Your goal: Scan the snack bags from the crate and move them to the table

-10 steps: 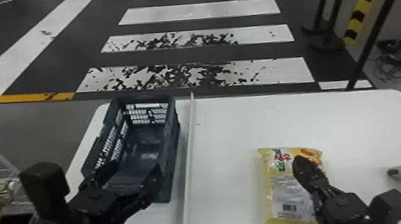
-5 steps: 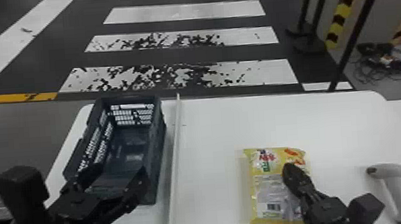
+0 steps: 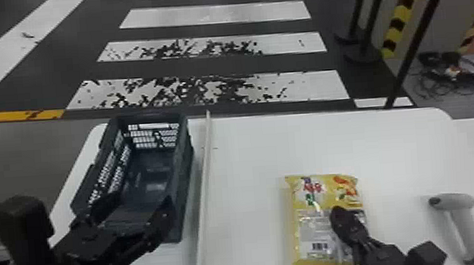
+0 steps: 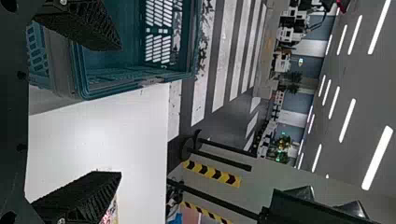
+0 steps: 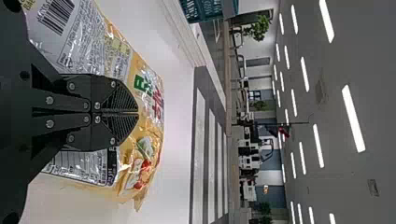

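Note:
My left gripper (image 3: 139, 204) is over the near part of the dark crate (image 3: 153, 176), its fingers spread apart and the crate's floor visible beyond them. In the left wrist view this gripper (image 4: 120, 110) has nothing between its fingers, near the teal-looking crate (image 4: 112, 63). A yellow snack bag (image 3: 306, 217) lies flat on the white table (image 3: 250, 157), barcode face up. Above its right part is my right gripper (image 3: 342, 214), fingers together. The right wrist view has the gripper (image 5: 137, 112) closed in front of the bag (image 5: 154, 123), gripping none of it.
A grey handheld scanner (image 3: 463, 218) lies on the table right of the bag. A thin pale divider strip (image 3: 204, 184) runs between crate and bag. Black posts (image 3: 421, 37) stand on the floor behind the table's right side.
The head view has turned slightly to the right. My right gripper has moved lower over the bag. The left gripper keeps its place over the crate.

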Robot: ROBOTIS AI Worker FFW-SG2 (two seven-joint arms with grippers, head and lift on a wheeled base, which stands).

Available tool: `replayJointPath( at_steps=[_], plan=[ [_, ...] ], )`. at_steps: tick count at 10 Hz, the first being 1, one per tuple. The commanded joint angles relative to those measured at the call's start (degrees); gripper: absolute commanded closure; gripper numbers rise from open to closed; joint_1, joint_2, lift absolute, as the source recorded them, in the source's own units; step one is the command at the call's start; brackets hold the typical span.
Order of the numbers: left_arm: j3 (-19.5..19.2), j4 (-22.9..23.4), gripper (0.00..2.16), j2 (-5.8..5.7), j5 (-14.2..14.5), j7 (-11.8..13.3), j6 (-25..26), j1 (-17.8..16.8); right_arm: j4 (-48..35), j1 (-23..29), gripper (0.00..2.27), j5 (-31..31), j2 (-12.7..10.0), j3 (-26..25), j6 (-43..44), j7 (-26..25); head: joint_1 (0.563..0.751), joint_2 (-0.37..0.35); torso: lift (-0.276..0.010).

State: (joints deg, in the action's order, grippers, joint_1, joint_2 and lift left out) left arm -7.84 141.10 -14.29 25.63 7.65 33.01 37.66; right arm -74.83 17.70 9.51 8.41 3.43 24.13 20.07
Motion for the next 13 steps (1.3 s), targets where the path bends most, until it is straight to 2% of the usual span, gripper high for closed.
replayJointPath(
  at_steps=[1, 4, 5, 6, 7, 8, 9, 12, 13],
  plan=[
    [0.28, -0.21, 0.04, 0.05, 0.03, 0.00, 0.00, -0.31, 1.00, -0.04, 2.24, -0.81, 0.03, 0.00, 0.70, 0.32, 0.695, 0.016, -0.095],
    [0.63, -0.65, 0.04, -0.04, 0.03, 0.00, 0.00, -0.75, -0.05, 0.23, 2.24, -0.99, 0.29, -0.17, 1.75, 0.67, 0.695, 0.014, -0.095],
    [0.63, -0.65, 0.04, -0.21, 0.03, 0.00, 0.00, -0.75, -4.45, 2.16, 2.22, -0.81, 0.29, -1.05, 0.70, 1.02, 0.695, 0.012, -0.095],
    [0.54, -0.65, 0.04, -0.30, 0.03, 0.00, -0.17, -0.83, -10.43, 4.80, 1.92, 0.24, 0.38, -2.72, -2.47, 1.29, 0.695, 0.012, -0.095],
    [0.72, -0.56, 0.04, -0.30, 0.12, 0.00, -0.17, -1.01, -16.40, 7.35, 1.26, 1.39, 0.38, -4.57, -5.98, 1.29, 0.695, 0.007, -0.095],
    [1.25, -0.56, 0.04, -0.30, 0.21, 0.00, -0.17, -1.36, -20.88, 9.19, 0.16, 2.18, 0.38, -7.29, -8.97, 1.20, 0.695, -0.007, -0.095],
    [1.60, -0.30, 0.04, -0.39, 0.29, 0.00, -0.17, -1.80, -23.17, 9.98, 0.00, 3.14, 0.38, -9.75, -11.61, 1.20, 0.695, -0.021, -0.095],
    [1.42, 0.67, 0.04, -0.74, 0.65, 0.00, -0.17, -2.15, -22.73, 10.60, 0.03, 4.20, 0.73, -15.12, -11.96, 1.11, 0.695, -0.125, -0.095],
    [1.33, 0.76, 0.04, -0.83, 0.65, 0.00, -0.17, -2.24, -20.97, 10.07, 0.03, 4.55, 0.91, -18.72, -12.31, 0.76, 0.695, -0.140, -0.095]
  ],
)
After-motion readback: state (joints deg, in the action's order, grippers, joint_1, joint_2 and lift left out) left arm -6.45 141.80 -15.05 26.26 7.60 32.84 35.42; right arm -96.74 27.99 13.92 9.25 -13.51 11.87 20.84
